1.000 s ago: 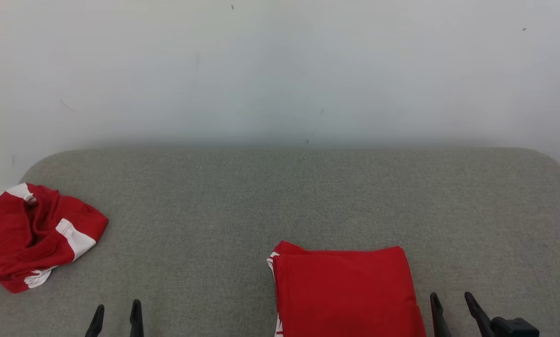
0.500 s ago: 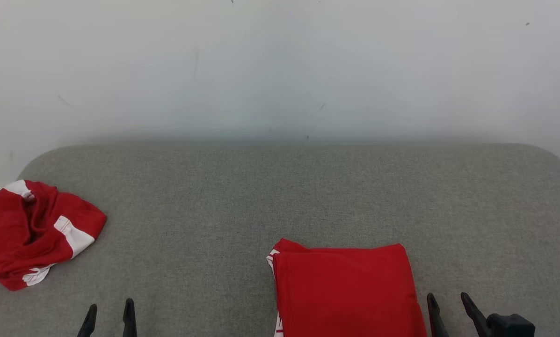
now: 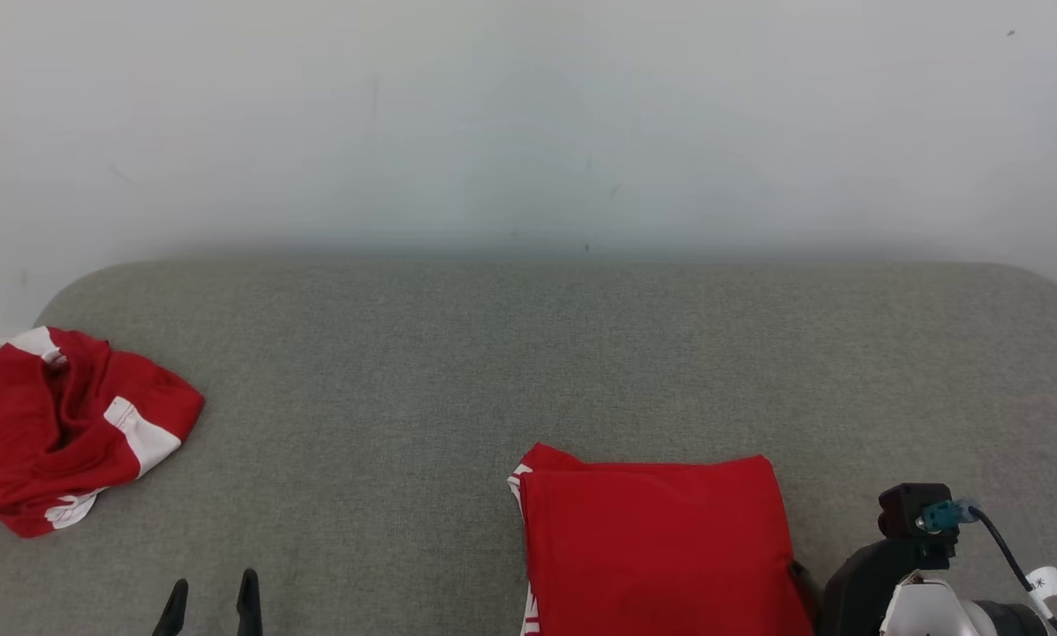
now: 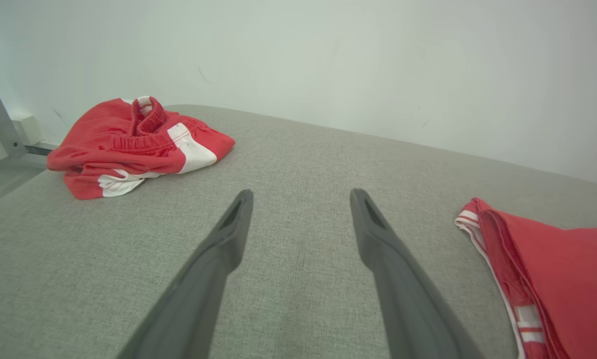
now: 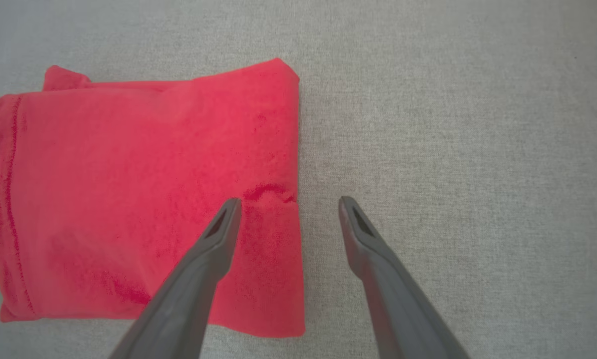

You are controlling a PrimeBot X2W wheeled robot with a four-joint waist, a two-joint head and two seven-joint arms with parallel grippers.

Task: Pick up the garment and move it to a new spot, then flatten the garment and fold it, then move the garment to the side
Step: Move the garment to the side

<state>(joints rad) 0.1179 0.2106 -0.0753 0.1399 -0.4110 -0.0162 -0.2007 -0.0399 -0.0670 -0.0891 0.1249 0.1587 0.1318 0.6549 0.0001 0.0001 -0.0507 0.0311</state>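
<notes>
Grey cloth-topped table against a plain white wall, & two red things on it. We take the folded garment as the task's piece. It lies flat as a neat rectangle at the near edge, right of centre. A crumpled red-and-white bundle sits well apart at the far left.

Our right claw is spread wide & holds nothing. In the right wrist view it straddles the garment's right edge, w/ one finger over the red cloth & the other over bare table. There's a small pucker in the cloth right at that fingertip, so it's prob. pressing down, but we can't say for sure. Our left claw is wide too, empty, over bare table btw the two red pieces.

Flatten & fold look done. We judge the step in hand is the last one, i.e. moving the garment to the side, w/ the right claw lined up for the grab. Next move calls for going down & pinching that edge through all layers, not just the top one, then dragging or lifting low so the fold stays. Risk: catch one layer only & the stack opens up.
</notes>
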